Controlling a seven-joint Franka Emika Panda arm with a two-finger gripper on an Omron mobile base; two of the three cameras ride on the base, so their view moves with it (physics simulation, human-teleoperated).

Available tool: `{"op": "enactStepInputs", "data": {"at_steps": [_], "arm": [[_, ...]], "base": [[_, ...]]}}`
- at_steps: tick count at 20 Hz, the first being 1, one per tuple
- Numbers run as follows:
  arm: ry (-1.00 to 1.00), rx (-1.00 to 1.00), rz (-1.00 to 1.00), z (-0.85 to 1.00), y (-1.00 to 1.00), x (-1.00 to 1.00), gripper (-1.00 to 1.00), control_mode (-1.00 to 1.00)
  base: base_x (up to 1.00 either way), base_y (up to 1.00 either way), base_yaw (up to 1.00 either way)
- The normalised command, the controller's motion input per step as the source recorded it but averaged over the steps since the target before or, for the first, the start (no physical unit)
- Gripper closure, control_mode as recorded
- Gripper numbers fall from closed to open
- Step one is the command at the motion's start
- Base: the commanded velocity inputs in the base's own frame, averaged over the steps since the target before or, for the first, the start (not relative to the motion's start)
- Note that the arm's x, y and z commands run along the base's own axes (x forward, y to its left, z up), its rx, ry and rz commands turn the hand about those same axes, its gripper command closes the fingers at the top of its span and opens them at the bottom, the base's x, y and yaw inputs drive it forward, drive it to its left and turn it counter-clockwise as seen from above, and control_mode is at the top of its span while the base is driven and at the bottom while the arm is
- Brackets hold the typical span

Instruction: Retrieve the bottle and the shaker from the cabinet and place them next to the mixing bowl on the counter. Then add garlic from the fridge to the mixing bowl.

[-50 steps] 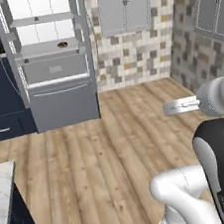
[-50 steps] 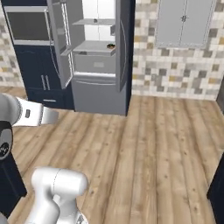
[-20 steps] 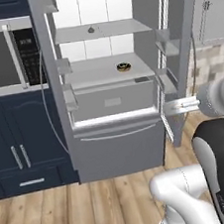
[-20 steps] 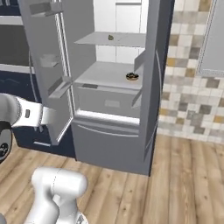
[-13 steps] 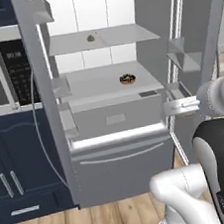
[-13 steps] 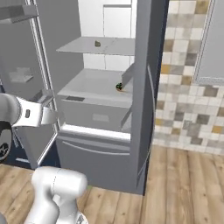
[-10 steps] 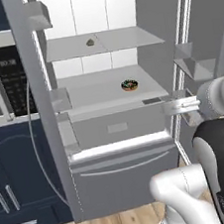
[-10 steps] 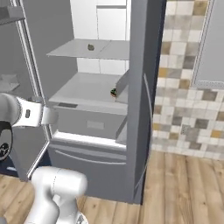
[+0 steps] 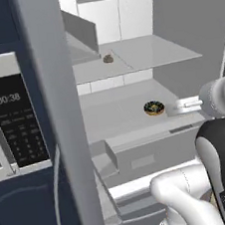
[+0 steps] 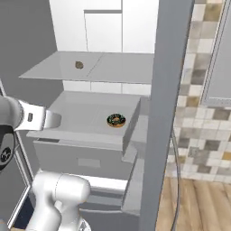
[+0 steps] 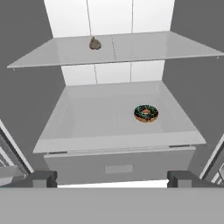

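Base driven closer to open fridge (image 11: 113, 144), pincer (image 11: 112, 178) wide open, empty, donut (image 11: 146, 113) below garlic (image 11: 95, 43)

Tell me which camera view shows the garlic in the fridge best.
The hand view: it faces the open fridge head-on, with the garlic unobstructed on the upper shelf, above the donut. The left base view shows the garlic obliquely past the door; the right base view shows it small and dim.
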Motion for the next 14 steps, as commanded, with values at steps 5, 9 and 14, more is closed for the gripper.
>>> {"op": "enactStepInputs", "data": {"at_steps": [5, 9, 14], "arm": [[0.00, 0.00, 0.00, 0.00, 0.00, 0.00, -1.00, 1.00], [0.00, 0.00, 0.00, 0.00, 0.00, 0.00, -1.00, 1.00], [0.00, 0.00, 0.00, 0.00, 0.00, 0.00, -1.00, 1.00]], "base": [[0.80, 0.39, -0.16], [0.53, -0.12, 0.03], [0.27, -0.37, 0.08]]}}
